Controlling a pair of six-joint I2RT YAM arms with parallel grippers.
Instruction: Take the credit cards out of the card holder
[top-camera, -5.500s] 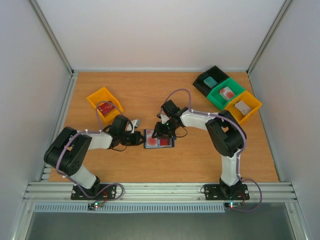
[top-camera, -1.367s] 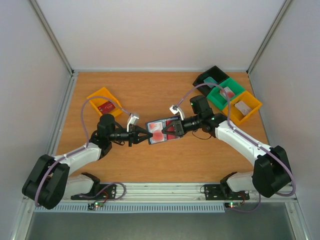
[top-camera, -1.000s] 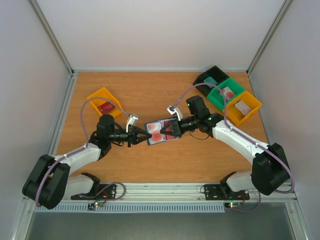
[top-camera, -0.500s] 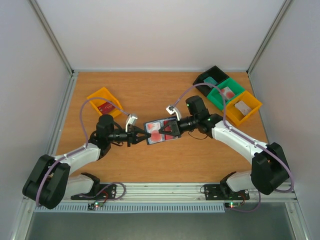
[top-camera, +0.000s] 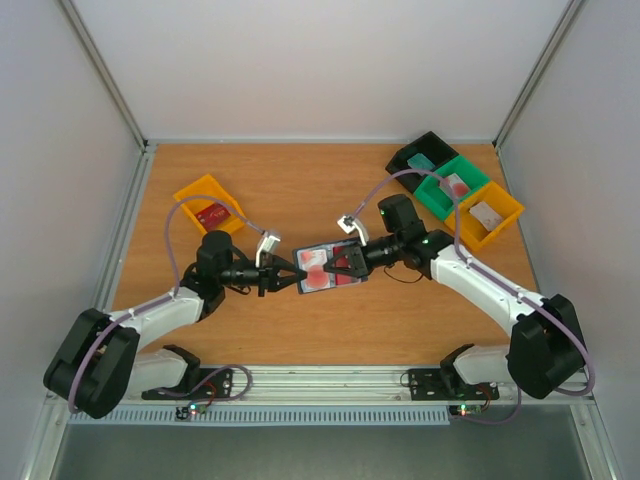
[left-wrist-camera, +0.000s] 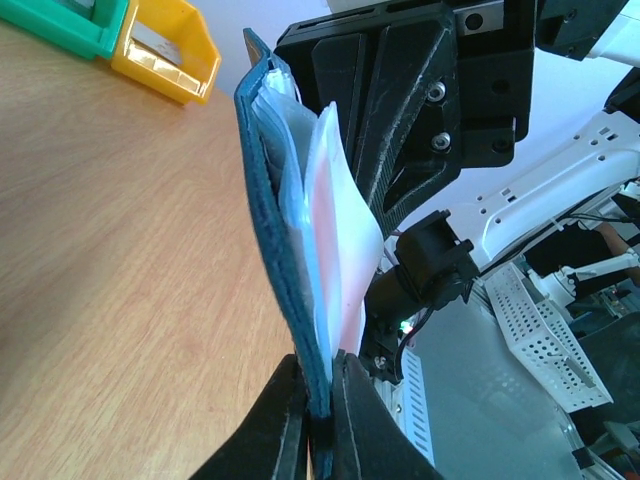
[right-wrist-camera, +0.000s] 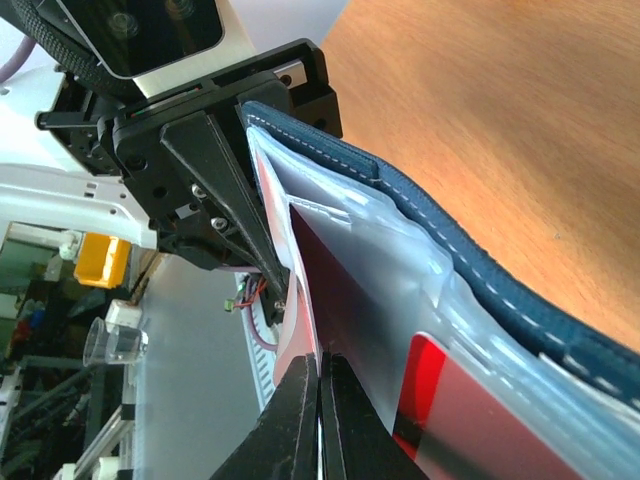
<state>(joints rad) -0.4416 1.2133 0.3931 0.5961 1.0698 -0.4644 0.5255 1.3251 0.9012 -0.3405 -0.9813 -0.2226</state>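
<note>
The navy-blue card holder (top-camera: 330, 268) hangs open above the table, held between both arms. My left gripper (top-camera: 292, 281) is shut on its left edge; in the left wrist view the left gripper (left-wrist-camera: 318, 390) clamps the holder (left-wrist-camera: 272, 230) edge-on. My right gripper (top-camera: 338, 266) reaches in from the right. In the right wrist view the right gripper (right-wrist-camera: 320, 380) is pinched shut on the edge of a pink-and-white pocket sheet. A red card (right-wrist-camera: 465, 405) lies in the pocket beside it.
A yellow bin (top-camera: 200, 195) with a red item stands at the left. Black (top-camera: 418, 150), green (top-camera: 440, 200) and yellow (top-camera: 505, 215) bins line the back right corner. Bare wooden table (top-camera: 300, 190) lies beneath the holder.
The right gripper has drawn back a little to the right and toward the near edge. The holder and the left gripper have shifted slightly the same way.
</note>
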